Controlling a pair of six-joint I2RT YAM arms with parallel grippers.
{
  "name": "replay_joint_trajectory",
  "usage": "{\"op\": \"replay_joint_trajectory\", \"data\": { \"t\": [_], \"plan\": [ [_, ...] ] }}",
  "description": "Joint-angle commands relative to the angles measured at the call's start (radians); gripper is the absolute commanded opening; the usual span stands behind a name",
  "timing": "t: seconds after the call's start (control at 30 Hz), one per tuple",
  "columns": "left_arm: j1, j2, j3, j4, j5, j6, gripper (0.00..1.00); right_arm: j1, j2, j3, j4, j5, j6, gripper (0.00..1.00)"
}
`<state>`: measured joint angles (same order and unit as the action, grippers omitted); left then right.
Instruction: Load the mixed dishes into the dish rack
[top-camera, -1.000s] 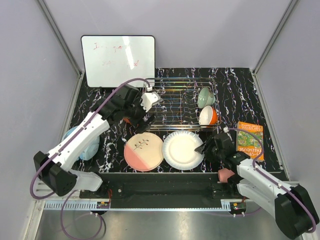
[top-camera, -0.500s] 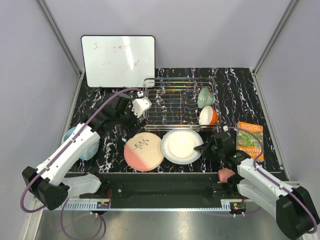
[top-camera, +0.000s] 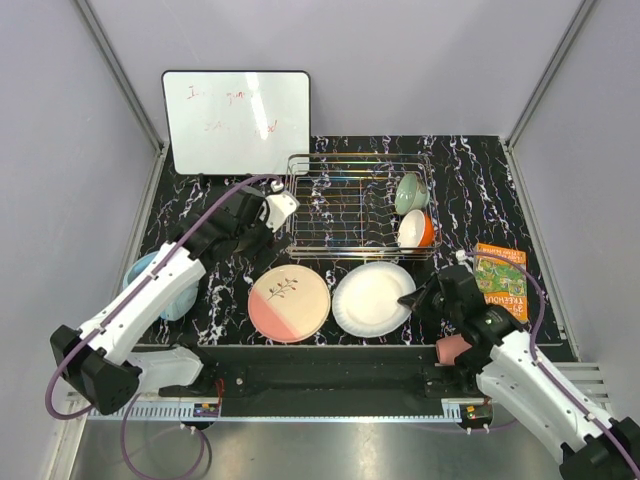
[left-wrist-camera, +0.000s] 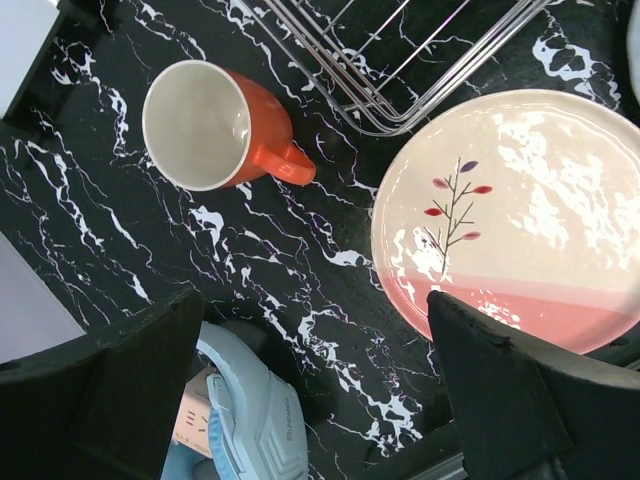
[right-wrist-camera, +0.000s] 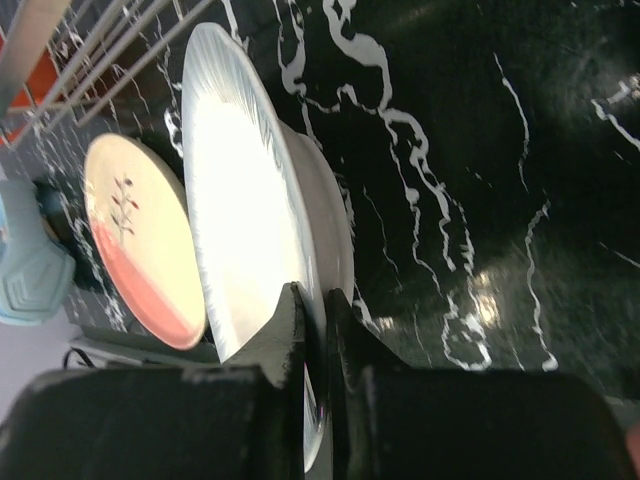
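Observation:
My right gripper (top-camera: 410, 298) is shut on the right rim of the white fluted-rim plate (top-camera: 370, 298), in front of the dish rack (top-camera: 350, 250); the wrist view shows the rim (right-wrist-camera: 250, 200) between the fingers (right-wrist-camera: 285, 330). The pink-and-cream twig plate (top-camera: 288, 303) lies flat to its left. My left gripper (top-camera: 250, 232) is open and empty above the table, by the rack's front left corner. The orange mug (left-wrist-camera: 215, 125) stands beside that corner, hidden under the arm in the top view. A mint-green bowl (top-camera: 410, 192) and a bowl with a white inside (top-camera: 415, 232) sit in the rack. The pink cup (top-camera: 452, 350) lies at the front edge.
Blue headphones (top-camera: 170, 285) lie at the left, under my left arm. An orange book (top-camera: 498, 278) lies right of my right gripper. A whiteboard (top-camera: 237, 120) stands behind the rack's left end. Grey walls close in both sides.
My left gripper has drawn back left from the rack's front left corner. My right gripper has shifted slightly right, taking the white plate with it.

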<state>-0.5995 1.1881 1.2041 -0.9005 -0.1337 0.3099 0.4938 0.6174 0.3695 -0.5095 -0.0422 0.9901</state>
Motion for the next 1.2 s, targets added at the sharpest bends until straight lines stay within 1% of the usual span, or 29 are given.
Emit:
{"op": "replay_joint_trajectory", "data": {
  "t": [0.0,0.03,0.07,0.13,0.17,0.23,0.27,0.37,0.4,0.43,0.47,0.5,0.57,0.6,0.63,0.67,0.7,0.73,0.77,0.8,0.83,0.9,0.93,1.1,1.17],
  "plan": [
    [0.009,0.021,0.049,0.026,-0.044,-0.046,0.99,0.025,-0.034,0.147,-0.149,-0.053,-0.117,0.0],
    [0.012,0.028,0.06,0.028,-0.04,-0.064,0.99,0.025,-0.035,0.184,-0.144,-0.079,-0.186,0.0],
    [0.02,0.039,0.074,0.032,-0.032,-0.071,0.99,0.025,-0.019,0.286,-0.179,-0.091,-0.226,0.0],
    [0.029,0.05,0.109,0.051,-0.017,-0.106,0.99,0.025,0.005,0.405,-0.239,-0.087,-0.331,0.0],
    [0.039,0.065,0.123,0.052,-0.008,-0.12,0.99,0.025,0.033,0.516,-0.247,-0.082,-0.358,0.0],
    [0.043,0.088,0.161,0.052,0.003,-0.134,0.99,0.025,0.059,0.61,-0.253,-0.071,-0.415,0.0],
    [0.043,0.111,0.172,0.052,0.002,-0.135,0.99,0.025,0.086,0.69,-0.248,-0.058,-0.435,0.0],
    [0.046,0.152,0.19,0.054,0.005,-0.147,0.99,0.026,0.134,0.818,-0.204,-0.022,-0.54,0.0],
    [0.047,0.162,0.189,0.055,0.014,-0.152,0.99,0.026,0.148,0.842,-0.187,-0.013,-0.621,0.0],
    [0.049,0.172,0.189,0.057,0.019,-0.155,0.99,0.026,0.181,0.894,-0.164,0.031,-0.663,0.0],
    [0.049,0.194,0.189,0.055,0.023,-0.158,0.99,0.025,0.202,0.92,-0.153,0.06,-0.717,0.0],
    [0.049,0.205,0.189,0.057,0.031,-0.17,0.99,0.025,0.22,0.946,-0.143,0.082,-0.828,0.0],
    [0.052,0.232,0.19,0.066,0.037,-0.184,0.97,0.025,0.258,0.977,-0.069,0.108,-0.973,0.0],
    [0.052,0.241,0.192,0.069,0.039,-0.199,0.96,0.025,0.258,0.97,-0.023,0.104,-1.14,0.0],
    [0.052,0.255,0.196,0.069,0.042,-0.209,0.95,0.025,0.252,0.935,0.091,0.102,-1.225,0.0],
    [0.053,0.261,0.199,0.072,0.048,-0.213,0.93,0.025,0.252,0.916,0.156,0.117,-1.293,0.0],
    [0.053,0.265,0.206,0.072,0.066,-0.224,0.93,0.025,0.255,0.901,0.217,0.128,-1.435,0.0],
    [0.053,0.272,0.207,0.075,0.071,-0.229,0.93,0.026,0.281,0.889,0.295,0.122,-1.509,0.0],
    [0.053,0.277,0.209,0.078,0.074,-0.233,0.93,0.026,0.303,0.891,0.319,0.122,-1.577,0.0],
    [0.053,0.281,0.212,0.08,0.081,-0.236,0.93,0.025,0.33,0.902,0.331,0.123,-1.702,0.0],
    [0.053,0.289,0.212,0.081,0.083,-0.236,0.93,0.025,0.391,0.933,0.335,0.131,-1.764,0.0],
    [0.053,0.301,0.21,0.087,0.079,-0.235,0.93,0.025,0.451,0.963,0.357,0.139,-1.904,0.0],
    [0.055,0.312,0.209,0.092,0.075,-0.235,0.93,0.023,0.506,0.989,0.37,0.157,-1.941,0.0],
    [0.058,0.364,0.221,0.114,0.052,-0.23,0.93,0.02,0.657,1.068,0.404,0.169,-2.166,0.0],
    [0.06,0.403,0.244,0.114,0.046,-0.23,0.93,0.015,0.725,1.102,0.408,0.166,-2.228,0.0]
  ]
}}
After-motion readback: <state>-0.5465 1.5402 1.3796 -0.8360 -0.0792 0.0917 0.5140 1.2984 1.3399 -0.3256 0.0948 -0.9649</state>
